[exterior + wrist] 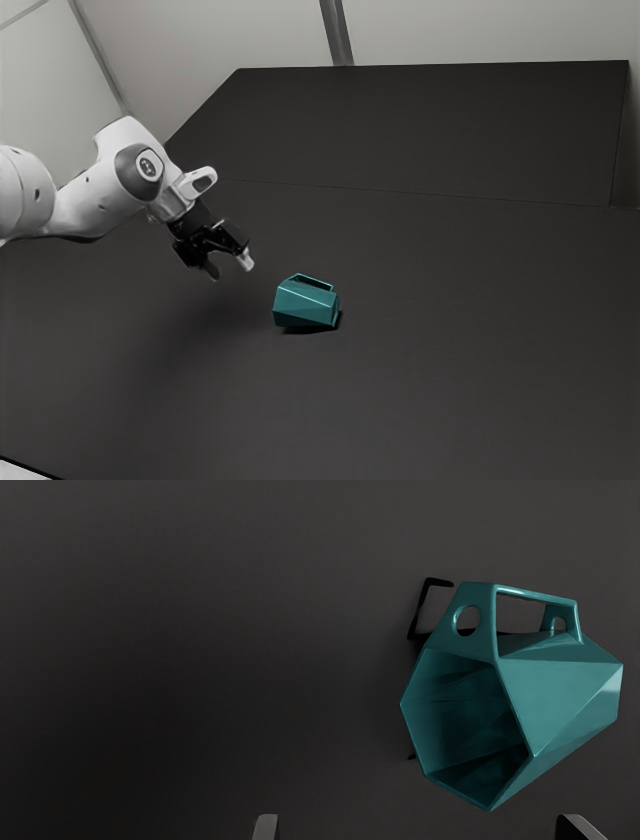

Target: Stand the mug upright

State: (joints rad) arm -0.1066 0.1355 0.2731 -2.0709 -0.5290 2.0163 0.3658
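Observation:
The gripper (pixel 230 268) hangs over the dark table, on the arm's side of the mug, with its fingers spread and nothing between them. A teal faceted mug (pixel 306 304) lies on its side on the table, a short way toward the exterior view's right from the fingertips. In the wrist view, the mug (pixel 565 695) turns its open mouth toward my hand, its handle up and to one side. Fingertips of the gripper (pixel 417 827) stand wide apart there, not touching the mug.
The dark table (pixel 450 380) extends around the mug on all sides. Light walls rise behind the table, with a grey vertical post (pixel 338 35) at the back.

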